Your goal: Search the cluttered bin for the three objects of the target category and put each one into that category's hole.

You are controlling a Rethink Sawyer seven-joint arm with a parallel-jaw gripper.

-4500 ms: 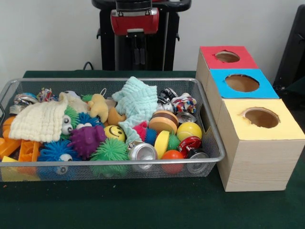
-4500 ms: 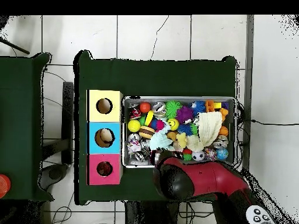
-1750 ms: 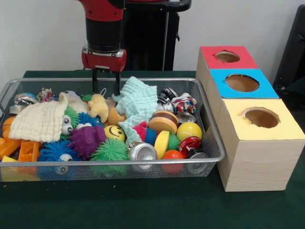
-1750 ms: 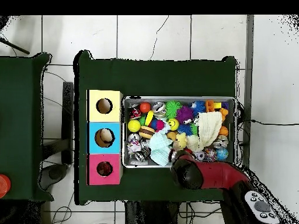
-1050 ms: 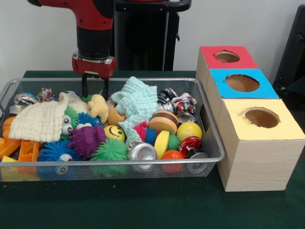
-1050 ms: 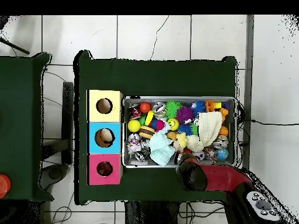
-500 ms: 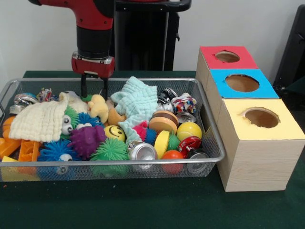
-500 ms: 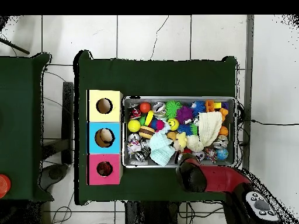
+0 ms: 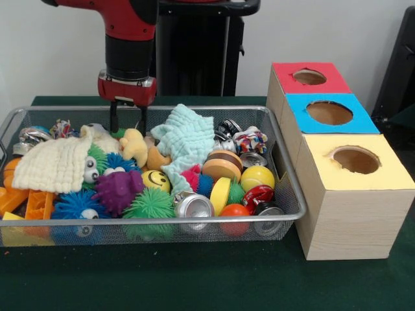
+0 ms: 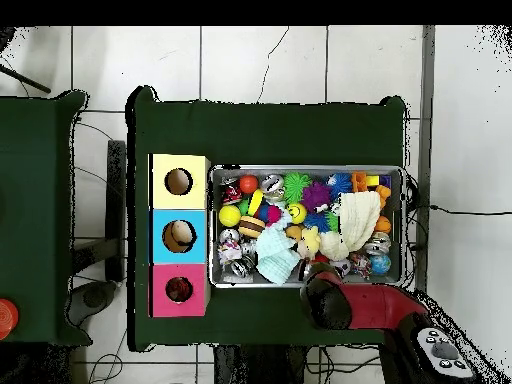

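1. Red-and-black arm: the claw (image 9: 127, 116) has been carried from a drawn-back post at the far middle, leftward across the far rim, and has held nearly steady for the last half second. It now hangs over the far part of the wire-mesh bin (image 9: 288, 188), just left of centre.
2. Claw state: two dark fingers (image 9: 113, 117) point down, set apart, with nothing between them; the tips sit level with the top of the clutter.
3. Items just beneath: a yellow plush toy (image 9: 134, 145) to the right of the tips, a cream knitted cloth (image 9: 53, 166) nearer and to the left.
4. Target category: not stated; the three objects cannot be picked out. Candidates all remain in the bin: spiky balls, cans, cloths, smooth balls.
5. Destination: box with red (image 9: 309, 76), blue (image 9: 329, 112) and yellow (image 9: 355, 159) holes, on the tabletop (image 9: 194, 278) right of the bin.
6. Reading: positioning looks done; a descent and first pick are judged next, no delivery yet evident.
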